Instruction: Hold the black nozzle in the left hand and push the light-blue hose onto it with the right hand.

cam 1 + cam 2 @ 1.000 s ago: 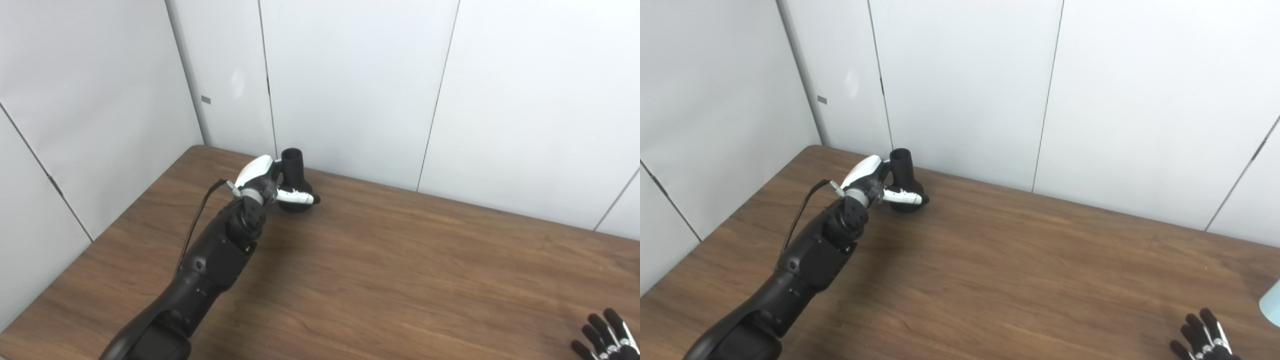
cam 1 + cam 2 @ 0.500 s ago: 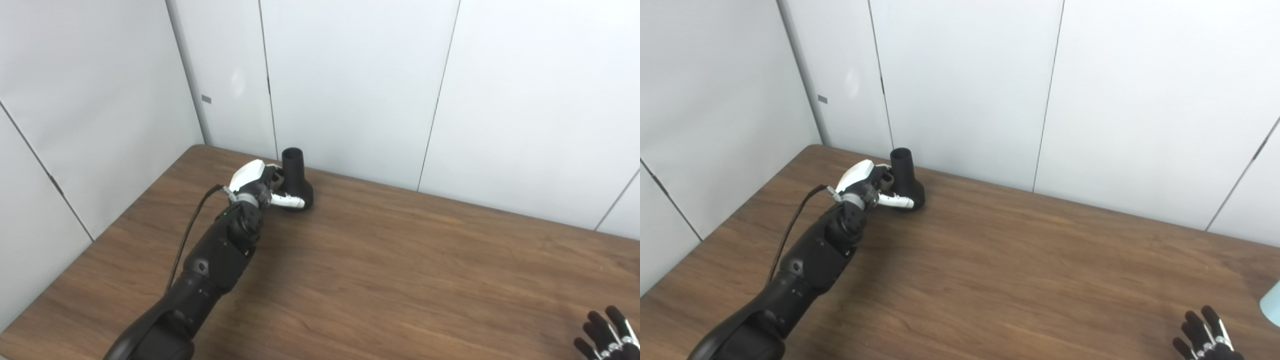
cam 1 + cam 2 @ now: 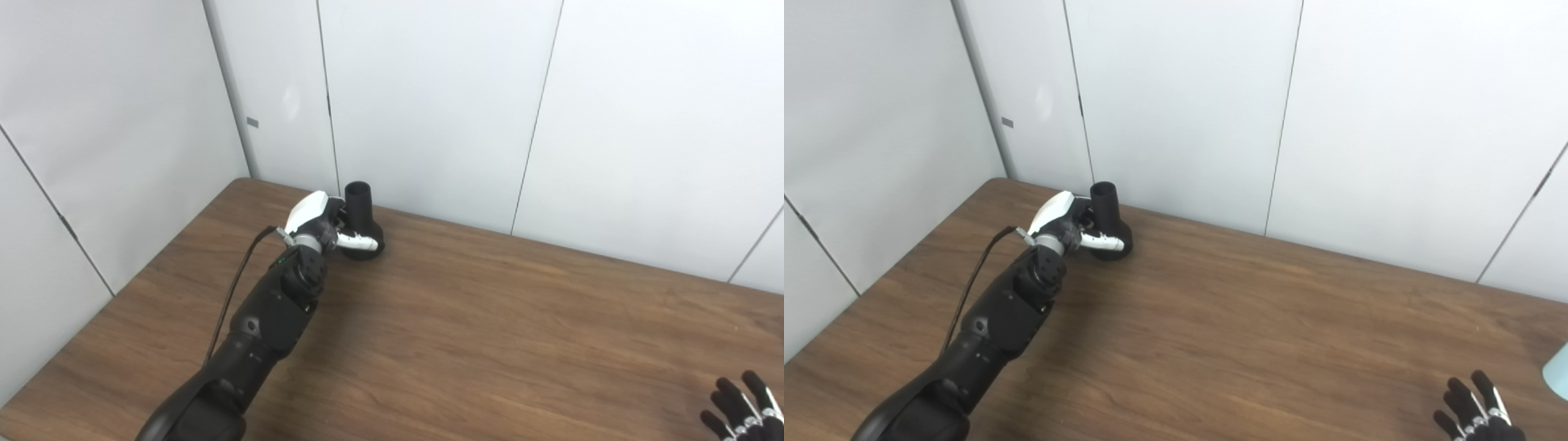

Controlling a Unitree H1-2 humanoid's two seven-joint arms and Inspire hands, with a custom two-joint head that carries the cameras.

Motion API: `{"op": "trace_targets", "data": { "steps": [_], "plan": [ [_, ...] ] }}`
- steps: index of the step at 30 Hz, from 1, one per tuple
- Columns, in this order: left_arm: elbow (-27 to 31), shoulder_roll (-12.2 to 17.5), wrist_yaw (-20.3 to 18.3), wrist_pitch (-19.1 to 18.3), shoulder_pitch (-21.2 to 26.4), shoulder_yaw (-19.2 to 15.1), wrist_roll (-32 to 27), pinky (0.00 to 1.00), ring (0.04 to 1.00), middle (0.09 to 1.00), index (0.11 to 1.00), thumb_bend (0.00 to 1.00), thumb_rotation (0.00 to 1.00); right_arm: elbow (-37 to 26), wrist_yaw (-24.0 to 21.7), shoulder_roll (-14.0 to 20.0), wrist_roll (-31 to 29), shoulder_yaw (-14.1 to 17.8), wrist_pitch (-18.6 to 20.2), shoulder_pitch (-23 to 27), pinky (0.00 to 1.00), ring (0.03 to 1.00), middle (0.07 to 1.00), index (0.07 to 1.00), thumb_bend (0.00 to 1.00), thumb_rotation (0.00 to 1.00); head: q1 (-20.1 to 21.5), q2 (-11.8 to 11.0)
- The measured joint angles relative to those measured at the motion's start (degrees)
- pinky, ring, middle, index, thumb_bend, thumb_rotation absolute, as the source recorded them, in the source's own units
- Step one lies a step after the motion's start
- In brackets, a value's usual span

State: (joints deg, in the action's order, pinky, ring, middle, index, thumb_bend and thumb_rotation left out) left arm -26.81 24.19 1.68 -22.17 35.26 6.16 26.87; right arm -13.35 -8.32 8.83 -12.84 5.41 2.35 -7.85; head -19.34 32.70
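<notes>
The black nozzle [image 3: 359, 203] stands upright on its wide base at the back left of the wooden table [image 3: 490, 318], close to the wall. My left hand [image 3: 313, 219] wraps it from the left. The white thumb [image 3: 358, 242] lies across the front of the base, and the other fingers are hidden behind the neck. My right hand [image 3: 1476, 409] shows only at the bottom right corner, its dark fingers spread and holding nothing. A sliver of the light-blue hose [image 3: 1558, 370] shows at the right edge of the right eye view, just beyond the right hand.
White wall panels [image 3: 429, 110] close off the table at the back and on the left, right behind the nozzle. A black cable [image 3: 236, 288] runs along my left forearm. Bare wood lies between the two hands.
The left thumb, stretched just past the nozzle's base a second ago, has drawn in against it. The hand dipped and rose a little. The nozzle and the right hand have hardly moved.
</notes>
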Motion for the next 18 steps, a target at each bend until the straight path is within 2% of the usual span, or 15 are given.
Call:
{"op": "trace_targets", "data": {
  "steps": [4, 9, 11, 12, 13, 16, 18],
  "plan": [
    [0.0, 0.03, -0.35, 0.2, 0.12, -0.01, -0.23, 0.71, 0.67, 0.665, 0.677, 0.85, 0.22, -0.47, 0.19, -0.02, -0.31, 0.08, 0.85, -0.01, 0.9, 0.948, 0.928, 0.97, 0.59, 1.0, 0.09, 0.09],
    [-0.27, 0.05, -0.54, 0.68, 0.37, -0.03, -0.53, 0.55, 0.584, 0.631, 0.643, 0.8, 0.12, -1.64, 0.61, -0.17, -0.43, 0.49, 1.75, -0.01, 0.91, 0.949, 0.931, 0.973, 0.58, 0.99, 0.09, 0.26],
    [-0.32, 0.03, -0.6, 0.79, 0.41, -0.06, -1.07, 0.56, 0.596, 0.634, 0.624, 0.78, 0.08, -1.64, 0.61, -0.17, -0.5, 0.62, 1.75, -0.01, 0.91, 0.946, 0.928, 0.972, 0.58, 0.99, 0.09, 0.26],
    [-0.47, 0.02, -0.57, 0.96, 0.43, -0.06, -1.39, 0.61, 0.629, 0.639, 0.559, 0.66, 0.07, -1.65, 0.61, -0.17, -0.57, 0.67, 1.76, -0.01, 0.9, 0.942, 0.924, 0.97, 0.59, 0.98, 0.09, 0.26],
    [-0.85, 0.02, -0.5, 1.35, 0.54, -0.06, -1.56, 0.62, 0.64, 0.636, 0.519, 0.58, 0.06, -1.7, 0.61, -0.17, -0.68, 0.77, 1.8, -0.01, 0.91, 0.944, 0.924, 0.975, 0.59, 0.97, 0.09, 0.26],
    [-2.17, 0.07, -0.35, 2.57, 0.85, -0.12, -1.93, 0.59, 0.616, 0.616, 0.493, 0.52, 0.05, -1.78, 0.62, -0.17, -0.97, 1.06, 1.85, 0.01, 0.92, 0.955, 0.93, 0.981, 0.58, 1.0, 0.18, 0.44],
    [-2.17, 0.04, -0.28, 2.8, 0.82, -0.05, -1.99, 0.58, 0.599, 0.56, 0.473, 0.52, 0.01, -1.78, 0.62, -0.17, -0.99, 1.06, 1.88, 0.01, 0.93, 0.958, 0.933, 0.976, 0.57, 1.0, 0.09, 0.44]
  ]
}}
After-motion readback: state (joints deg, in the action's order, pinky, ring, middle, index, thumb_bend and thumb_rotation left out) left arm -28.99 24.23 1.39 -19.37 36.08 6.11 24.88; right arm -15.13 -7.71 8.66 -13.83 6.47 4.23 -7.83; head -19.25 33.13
